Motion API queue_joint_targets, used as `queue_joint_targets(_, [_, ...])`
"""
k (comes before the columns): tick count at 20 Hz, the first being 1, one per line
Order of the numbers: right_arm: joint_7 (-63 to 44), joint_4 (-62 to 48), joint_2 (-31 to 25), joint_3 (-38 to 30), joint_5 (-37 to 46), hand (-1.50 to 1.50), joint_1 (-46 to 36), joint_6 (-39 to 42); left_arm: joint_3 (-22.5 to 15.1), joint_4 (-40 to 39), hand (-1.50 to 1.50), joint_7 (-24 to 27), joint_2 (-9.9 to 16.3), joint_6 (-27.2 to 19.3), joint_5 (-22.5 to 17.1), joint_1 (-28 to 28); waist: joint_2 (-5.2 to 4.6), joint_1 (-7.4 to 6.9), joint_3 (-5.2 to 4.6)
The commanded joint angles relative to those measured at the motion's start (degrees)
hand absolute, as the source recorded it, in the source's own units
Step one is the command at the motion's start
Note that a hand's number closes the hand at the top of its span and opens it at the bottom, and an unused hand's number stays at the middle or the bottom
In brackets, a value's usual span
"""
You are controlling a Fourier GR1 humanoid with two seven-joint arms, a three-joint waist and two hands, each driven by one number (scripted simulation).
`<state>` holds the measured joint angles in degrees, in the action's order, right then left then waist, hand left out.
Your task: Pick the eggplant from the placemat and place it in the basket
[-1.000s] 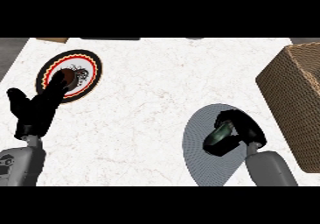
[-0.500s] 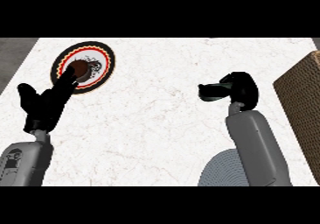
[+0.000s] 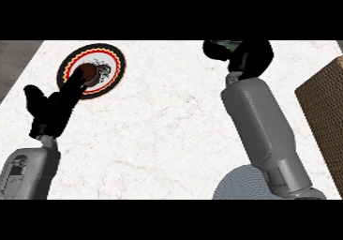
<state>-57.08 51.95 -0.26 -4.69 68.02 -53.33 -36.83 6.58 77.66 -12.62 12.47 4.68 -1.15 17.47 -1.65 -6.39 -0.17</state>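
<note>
The white marble counter (image 3: 167,136) fills most of what I see below me. At its right edge stands the woven basket (image 3: 328,117), only partly in view. My right forearm (image 3: 267,133) stretches up the counter just left of the basket, and a grey round placemat (image 3: 238,186) shows at the bottom edge beneath it. Up at the far left lies a round plate (image 3: 98,65) with a black rim and a red zigzag ring. My left hand (image 3: 53,110) rests near it, fingers straight and relaxed, the fingertips overlapping the plate's lower edge. My right hand (image 3: 247,56) is raised at the far side of the counter, fingers curled around the dark green eggplant (image 3: 221,47), which pokes out to the left, well off the placemat and not yet over the basket.
</note>
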Motion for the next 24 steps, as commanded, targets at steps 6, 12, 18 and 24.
queue_joint_targets(6, [-16.93, -13.99, -1.06, -5.41, 17.71, 1.50, -16.78, -4.10, 1.32, -0.43, 0.00, -1.35, 0.39, -0.86, -0.38, 0.16, 0.65, 2.95, 0.01])
queue_joint_targets(12, [-19.07, -20.19, -6.99, -10.36, 22.35, 1.50, -26.12, 0.52, 1.49, 0.38, 0.00, -0.95, 0.89, 0.19, -0.95, -0.70, 0.55, 2.69, 0.03])
queue_joint_targets(18, [-21.54, -24.57, -10.68, -12.82, 28.54, 1.50, -27.49, -2.21, 1.44, 0.52, 0.00, 1.94, 0.91, 0.06, -0.05, -2.79, 0.31, 2.52, 0.03])
queue_joint_targets(24, [-23.66, -27.90, -16.22, -15.11, 33.34, 1.50, -27.93, 1.66, 2.61, 1.40, 0.00, -0.19, 2.29, 0.68, -1.07, -2.62, 0.51, 3.06, 0.05])
